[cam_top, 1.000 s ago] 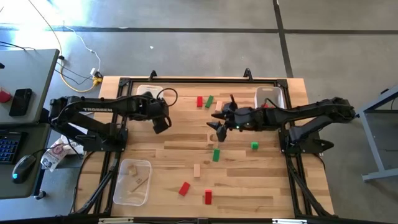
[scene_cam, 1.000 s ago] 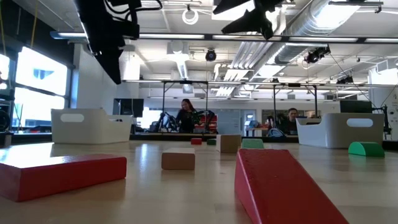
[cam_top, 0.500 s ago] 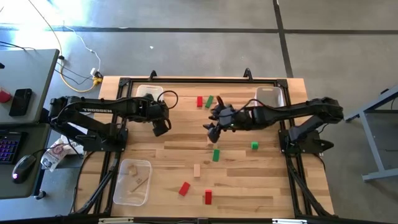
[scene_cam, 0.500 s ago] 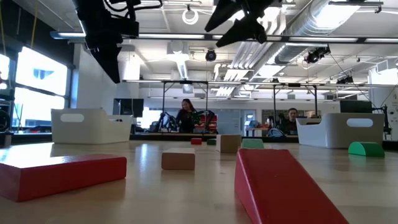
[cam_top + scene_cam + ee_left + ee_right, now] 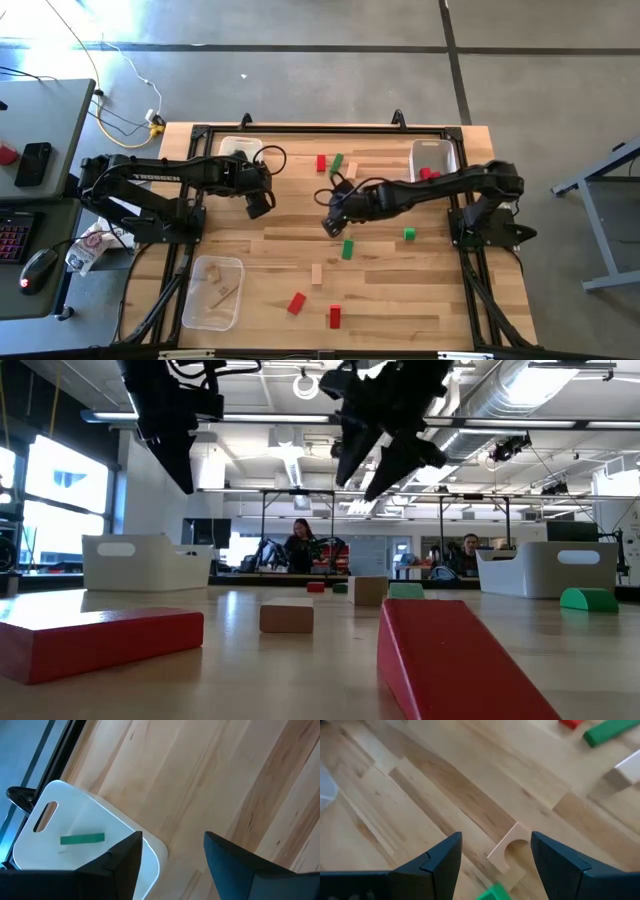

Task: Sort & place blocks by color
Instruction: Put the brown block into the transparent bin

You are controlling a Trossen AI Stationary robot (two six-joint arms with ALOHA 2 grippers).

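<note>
Target block: the plain light-wood arch block (image 5: 509, 847) lies flat on the wooden table (image 5: 400, 300) near its centre, framed between the right arm's fingers in the right wrist view; I judge it the next pick.
Right gripper: the right gripper (image 5: 330, 222) hangs above the arch with its fingers spread and empty, lined up either side of it, apparently so one descent can straddle it.
Nearby blocks: a green bar block (image 5: 347, 248) lies just at 5 o'clock of the arch; a small green cube (image 5: 409, 234) at 3 o'clock; a red block (image 5: 321, 162) and green block (image 5: 336, 163) sit together at 12 o'clock.
Far blocks: two red blocks (image 5: 296, 302) and (image 5: 334, 317) lie toward 6 o'clock, with a plain wood block (image 5: 317, 273) between them and the arch.
Bins: the white bin (image 5: 60, 845) at 10 o'clock holds one flat green bar (image 5: 82, 839); the bin at 2 o'clock (image 5: 435, 156) shows red pieces; the clear bin (image 5: 212, 290) at 7 o'clock holds plain wood.
Left gripper: the left gripper (image 5: 258, 203) waits beside the white bin, fingers spread, empty.
Change: the right gripper has turned and come lower over the arch; the left arm has stayed put.
</note>
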